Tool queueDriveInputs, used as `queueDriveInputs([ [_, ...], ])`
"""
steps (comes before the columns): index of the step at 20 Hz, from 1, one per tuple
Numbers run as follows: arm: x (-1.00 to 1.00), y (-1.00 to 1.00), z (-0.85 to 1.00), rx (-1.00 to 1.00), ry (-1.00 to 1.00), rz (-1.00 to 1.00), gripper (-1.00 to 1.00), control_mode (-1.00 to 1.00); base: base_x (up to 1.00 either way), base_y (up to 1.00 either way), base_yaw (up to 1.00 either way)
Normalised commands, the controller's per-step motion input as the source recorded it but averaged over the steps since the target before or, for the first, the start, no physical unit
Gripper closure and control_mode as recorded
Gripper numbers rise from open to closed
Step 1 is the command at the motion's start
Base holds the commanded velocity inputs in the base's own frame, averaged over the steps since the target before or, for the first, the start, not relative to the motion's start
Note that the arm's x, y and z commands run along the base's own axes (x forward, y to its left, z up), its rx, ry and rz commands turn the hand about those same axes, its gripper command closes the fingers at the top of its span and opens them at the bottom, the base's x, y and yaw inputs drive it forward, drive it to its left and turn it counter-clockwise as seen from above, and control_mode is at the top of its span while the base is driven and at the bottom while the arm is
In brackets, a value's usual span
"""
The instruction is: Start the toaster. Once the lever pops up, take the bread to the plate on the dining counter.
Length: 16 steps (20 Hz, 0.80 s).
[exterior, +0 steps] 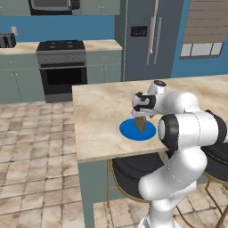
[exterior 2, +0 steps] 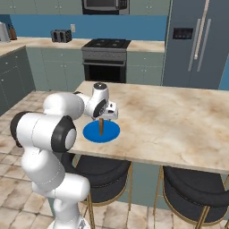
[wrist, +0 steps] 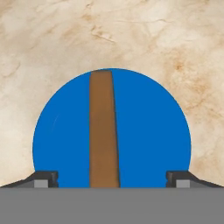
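Note:
The bread (wrist: pixel 104 131) stands on its edge in the middle of the blue plate (wrist: pixel 148 131), a thin brown slice seen from above. My gripper (wrist: pixel 112 179) hangs straight over it, open, with a fingertip well clear on each side of the slice. From the base, the bread (exterior: pixel 140 124) rises upright from the plate (exterior: pixel 130 132) near the front edge of the dining counter (exterior: pixel 102 111), right under the gripper (exterior: pixel 140 117). The right base view shows the same: gripper (exterior 2: pixel 102 117), bread (exterior 2: pixel 101 127), plate (exterior 2: pixel 112 133). The toaster (exterior: pixel 6 40) (exterior 2: pixel 61 36) sits far off on the back worktop.
Two dark stools (exterior 2: pixel 100 172) (exterior 2: pixel 194 188) are tucked under the island's near edge. A stove (exterior: pixel 61 67) and a steel fridge (exterior: pixel 151 38) line the back wall. Tiled floor (exterior: pixel 35 156) lies open left of the island.

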Motion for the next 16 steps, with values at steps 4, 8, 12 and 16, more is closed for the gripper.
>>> queueDriveInputs([
  [4,-0.14,0.00,0.13,0.00,0.00,0.00,-1.00,-1.00,0.00,0.00,0.00],
  [8,-0.43,0.00,0.43,0.00,-0.02,0.01,-1.00,-1.00,0.00,0.00,0.00],
  [12,-0.56,0.00,0.51,0.00,-0.05,0.03,-1.00,-1.00,0.00,0.00,0.00],
  [16,-0.41,0.04,0.50,0.00,-0.01,0.05,-1.00,-1.00,0.00,0.00,0.00],
])
